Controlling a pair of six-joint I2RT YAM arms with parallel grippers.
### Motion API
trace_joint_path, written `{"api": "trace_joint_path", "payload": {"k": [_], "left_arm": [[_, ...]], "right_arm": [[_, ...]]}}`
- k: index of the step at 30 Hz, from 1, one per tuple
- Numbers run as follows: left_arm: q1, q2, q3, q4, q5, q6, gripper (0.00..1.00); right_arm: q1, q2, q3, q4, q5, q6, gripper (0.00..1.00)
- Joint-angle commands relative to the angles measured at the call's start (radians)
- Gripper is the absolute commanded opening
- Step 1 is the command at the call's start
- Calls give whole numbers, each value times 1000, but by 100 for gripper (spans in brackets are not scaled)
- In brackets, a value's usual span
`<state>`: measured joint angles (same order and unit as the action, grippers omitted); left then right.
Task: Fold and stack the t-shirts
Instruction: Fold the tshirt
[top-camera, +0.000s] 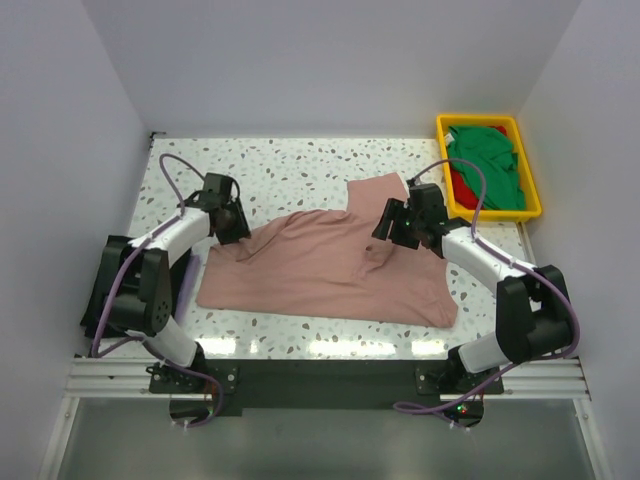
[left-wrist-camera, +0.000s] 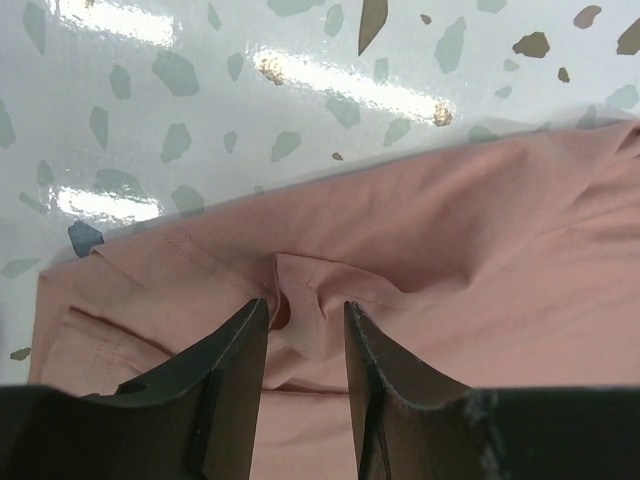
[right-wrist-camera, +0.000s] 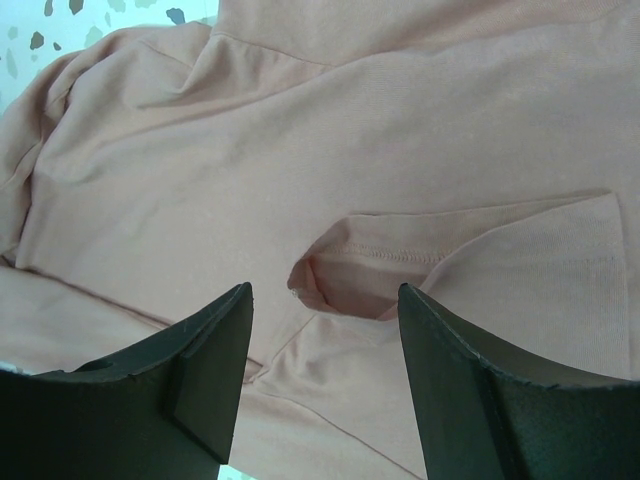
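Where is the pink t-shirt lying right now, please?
In the top view, the pink t-shirt lies spread on the table, the left gripper at its left edge, the right gripper over its right part.

I can read no text, label, brand, number or sign in any of my three views. The pink t-shirt (top-camera: 330, 265) shows me only plain cloth. On the yellow tray (top-camera: 478, 119) and on the speckled table (top-camera: 300, 175) I find no writing either.
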<state>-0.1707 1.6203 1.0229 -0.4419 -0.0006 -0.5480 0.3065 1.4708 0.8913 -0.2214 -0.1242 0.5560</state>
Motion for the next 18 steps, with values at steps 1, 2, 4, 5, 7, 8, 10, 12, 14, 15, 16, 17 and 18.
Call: {"api": "trace_joint_path", "payload": {"k": [1, 2, 4, 5, 7, 8, 10, 12, 14, 15, 16, 17, 18], "left_arm": [[4, 13, 13, 17, -9, -32, 41], [4, 15, 8, 22, -6, -33, 41], [4, 18, 0, 32, -4, -40, 41], [4, 19, -3, 35, 17, -44, 41], [4, 27, -6, 46, 25, -47, 38], [4, 33, -6, 48, 34, -49, 37], [4, 33, -9, 54, 43, -49, 31], [4, 23, -15, 57, 51, -49, 25], [4, 12, -17, 54, 51, -46, 21], [4, 9, -18, 48, 51, -43, 18], [4, 6, -20, 48, 54, -43, 17], [4, -2, -21, 48, 56, -41, 15], [4, -7, -26, 48, 60, -41, 11]], "right_arm": [[-6, 5, 5, 34, -14, -10, 63], [-6, 5, 5, 36, -15, -7, 63], [-6, 6, 3, 39, -17, -7, 63], [-6, 8, 3, 39, -18, -5, 63], [-6, 11, 1, 40, -23, -5, 63], [-6, 11, 1, 42, -22, -5, 63], [-4, 11, 1, 39, -25, -4, 63], [-6, 11, 0, 40, -25, -5, 63], [-6, 11, 0, 39, -26, -5, 63], [-6, 11, 0, 40, -28, -5, 63], [-6, 11, 0, 42, -28, -5, 63], [-6, 11, 0, 42, -28, -4, 63], [-4, 11, 0, 43, -28, -5, 63]]}}
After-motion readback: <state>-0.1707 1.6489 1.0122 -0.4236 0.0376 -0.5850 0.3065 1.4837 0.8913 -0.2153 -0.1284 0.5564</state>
